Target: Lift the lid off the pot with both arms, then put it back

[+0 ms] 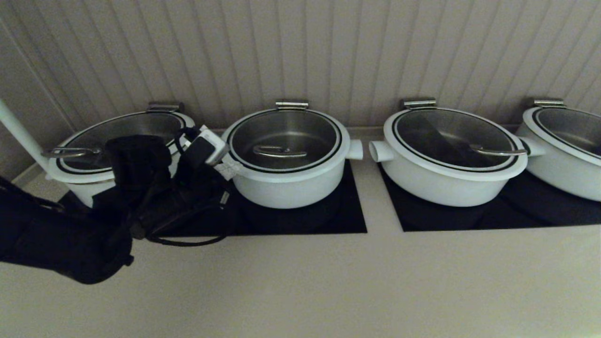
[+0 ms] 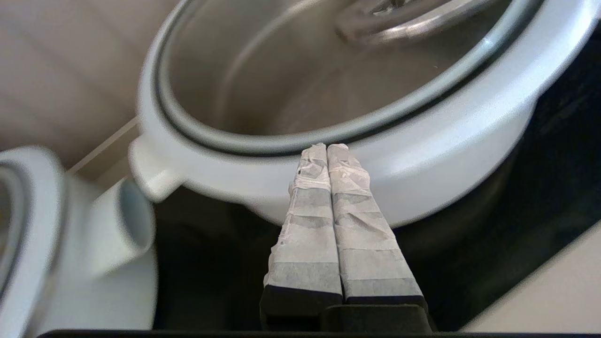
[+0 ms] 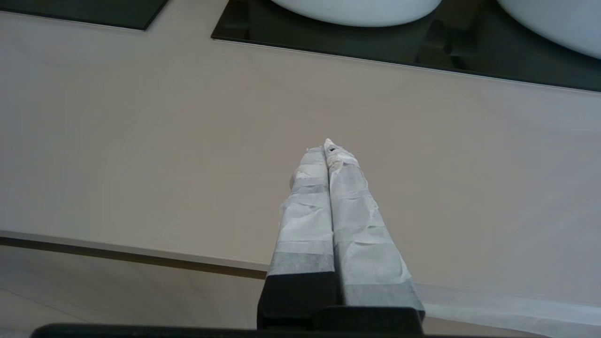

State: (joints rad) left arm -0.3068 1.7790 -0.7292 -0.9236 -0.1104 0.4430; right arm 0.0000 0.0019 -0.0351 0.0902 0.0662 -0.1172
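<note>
The pot [image 1: 291, 188] is second from the left, deep and white, with a side stub [image 1: 355, 149]. The lid [image 1: 281, 129] lies on it, glass with a black ring and a steel bar handle [image 1: 279, 151] at its centre. My left gripper [image 1: 231, 169] is shut and empty, its tips at the pot's left rim. The left wrist view shows the left gripper [image 2: 327, 146] closed against the white rim of the pot [image 2: 446, 141], with the lid [image 2: 281, 70] beyond. My right gripper [image 3: 327, 145] is shut and empty over the bare counter; it is out of the head view.
A wider pot [image 1: 80, 185] stands at the far left, partly behind my left arm. Two more wide pots [image 1: 450, 183] [image 1: 563, 164] stand to the right. Black hob panels [image 1: 305, 218] lie under them. A slatted wall runs close behind. The beige counter [image 3: 141, 141] has its front edge near my right gripper.
</note>
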